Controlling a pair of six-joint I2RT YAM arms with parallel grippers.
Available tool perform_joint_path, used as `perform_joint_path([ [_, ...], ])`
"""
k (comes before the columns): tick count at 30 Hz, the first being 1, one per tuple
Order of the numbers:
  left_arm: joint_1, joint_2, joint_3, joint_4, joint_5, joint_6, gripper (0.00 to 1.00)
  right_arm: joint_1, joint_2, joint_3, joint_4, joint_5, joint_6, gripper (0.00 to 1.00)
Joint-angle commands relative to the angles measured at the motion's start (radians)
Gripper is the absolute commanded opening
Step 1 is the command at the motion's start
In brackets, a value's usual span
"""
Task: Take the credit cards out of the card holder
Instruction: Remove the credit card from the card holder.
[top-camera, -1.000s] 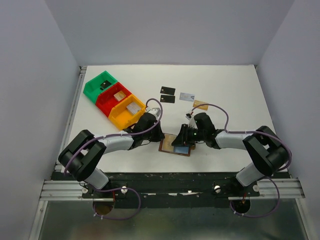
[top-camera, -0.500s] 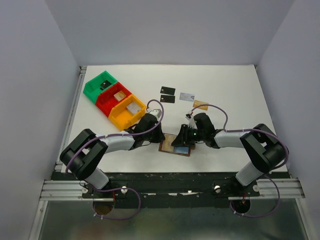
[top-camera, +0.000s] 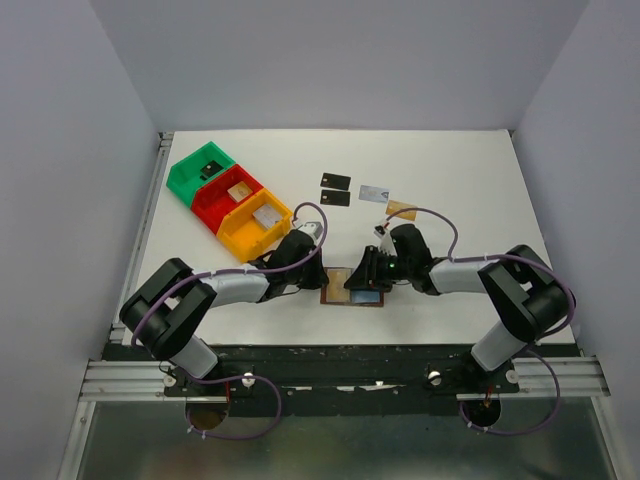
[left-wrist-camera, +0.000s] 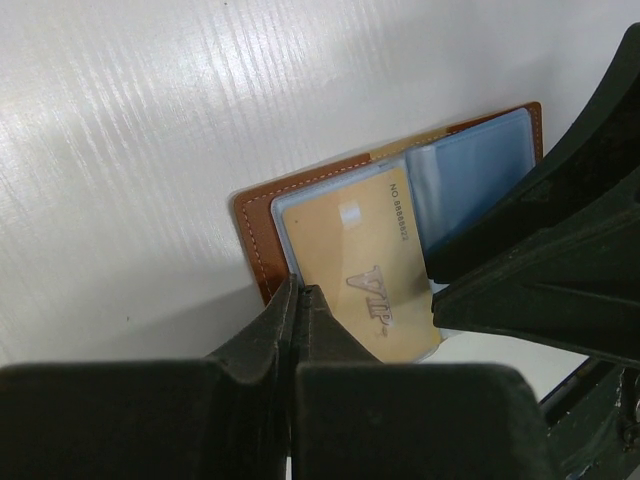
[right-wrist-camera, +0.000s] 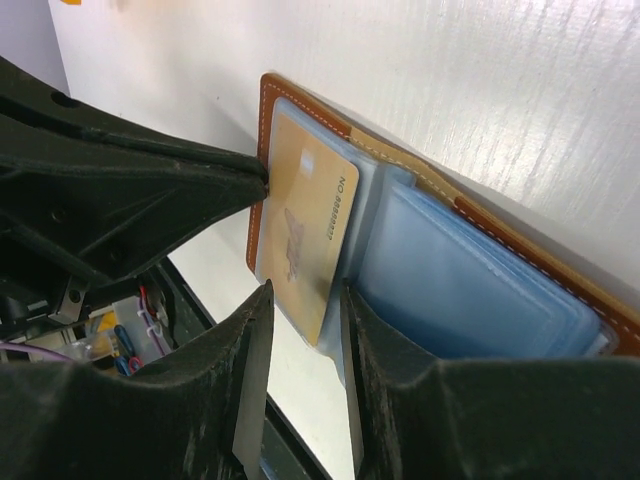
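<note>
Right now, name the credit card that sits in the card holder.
The tan-gold card tucked in the card holder; the other four lie loose on the table.

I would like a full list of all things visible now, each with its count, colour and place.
card holder: one, brown with grey-blue pockets, open on the table, near middle.
gold card: one, tan-gold, in a card holder pocket.
black cards: two, black, on the table beyond the card holder.
silver card: one, pale silver, right of the black cards.
loose tan card: one, tan-gold, right of the silver card.
bins: three, green, red, yellow, in a row at far left.
pieces: two, tan-gold and pale silver, in the red and yellow bins.
table: one, white.
left gripper: black, shut, tip at the card holder's edge.
right gripper: black, jaws apart beside the gold card's end.
</note>
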Motion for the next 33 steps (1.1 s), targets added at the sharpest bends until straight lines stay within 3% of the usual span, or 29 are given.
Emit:
perform_joint_path([
  [1, -0.010, -0.002, -0.025, -0.012, -0.014, -0.004, 0.00, -0.016, 0.024, -0.011, 0.045, -0.021, 0.016, 0.41],
  [15, -0.014, -0.011, -0.023, -0.011, -0.019, -0.004, 0.00, -0.018, -0.108, 0.030, -0.030, -0.053, -0.004, 0.42],
  [33, -0.016, -0.017, -0.023, -0.026, -0.028, 0.000, 0.04, -0.018, 0.024, 0.038, -0.033, -0.067, -0.029, 0.44],
])
